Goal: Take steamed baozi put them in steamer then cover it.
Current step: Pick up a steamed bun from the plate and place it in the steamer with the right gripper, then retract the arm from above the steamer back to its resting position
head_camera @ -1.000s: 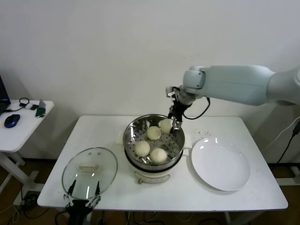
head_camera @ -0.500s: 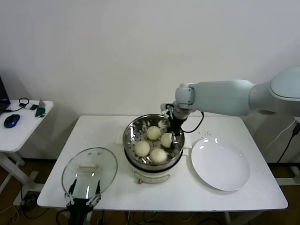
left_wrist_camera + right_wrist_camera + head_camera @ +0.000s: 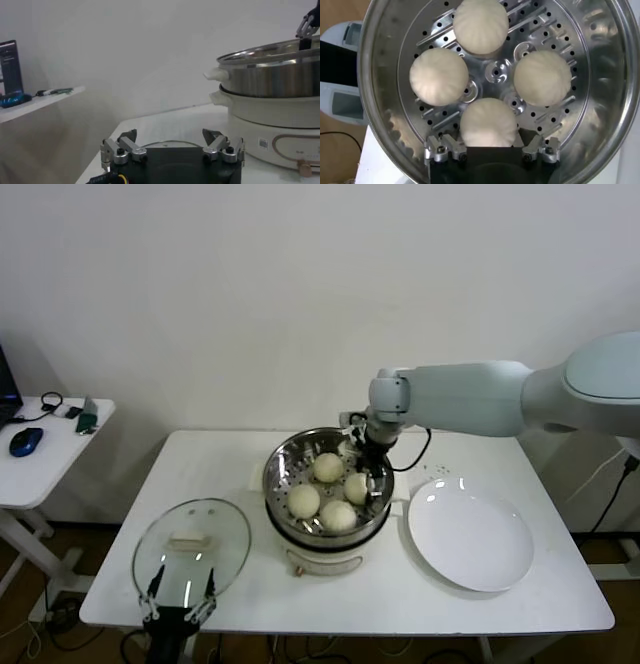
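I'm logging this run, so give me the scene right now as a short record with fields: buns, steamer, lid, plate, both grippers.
baozi: four, all on the perforated floor of the steamer; nearest the right gripper is one bun
lid: glass cover flat on the table, left of the steamer
plate: white plate right of the steamer, nothing on it
right gripper: inside the steamer, fingers spread at the fourth bun's sides
left gripper: open, low at the table's front edge by the lid

Right gripper (image 3: pixel 366 484) spread low; left gripper (image 3: pixel 180 592) parked open.

Four off-white baozi (image 3: pixel 487 122) sit inside the uncovered steamer (image 3: pixel 283 467).
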